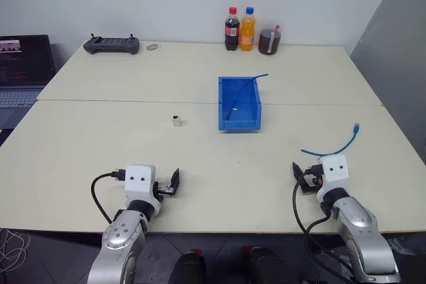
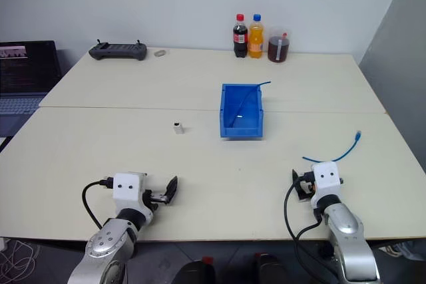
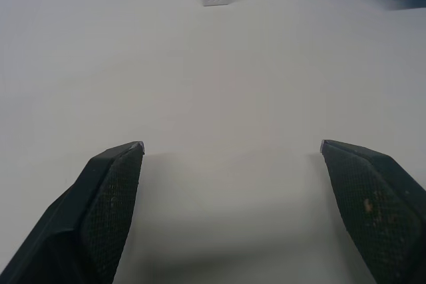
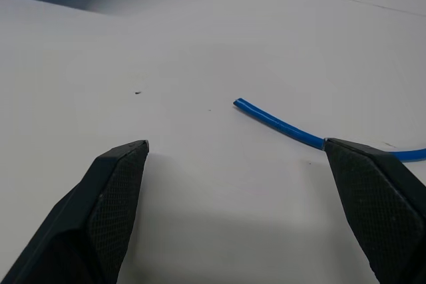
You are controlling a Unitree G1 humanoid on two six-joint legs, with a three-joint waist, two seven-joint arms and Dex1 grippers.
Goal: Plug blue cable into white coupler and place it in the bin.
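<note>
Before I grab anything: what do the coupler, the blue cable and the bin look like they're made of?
The white coupler looks like hard moulded plastic, matte: boxy, with crisp edges and ribbed faces in the left wrist view. The blue cable seems to have a smooth rubbery or vinyl jacket: it lies in a loose curve with a slight sheen. The bin appears to be rigid, slightly glossy plastic: thin, even walls of uniform blue.

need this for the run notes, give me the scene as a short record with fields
left gripper: open, empty, low over the table, aimed toward the white coupler
right gripper: open, empty, beside the blue cable's cut end
blue cable: loose on the table, right of the bin
white coupler: standing alone, left of the bin
bin: mid-table, a thin blue wire hanging over its rim
</note>
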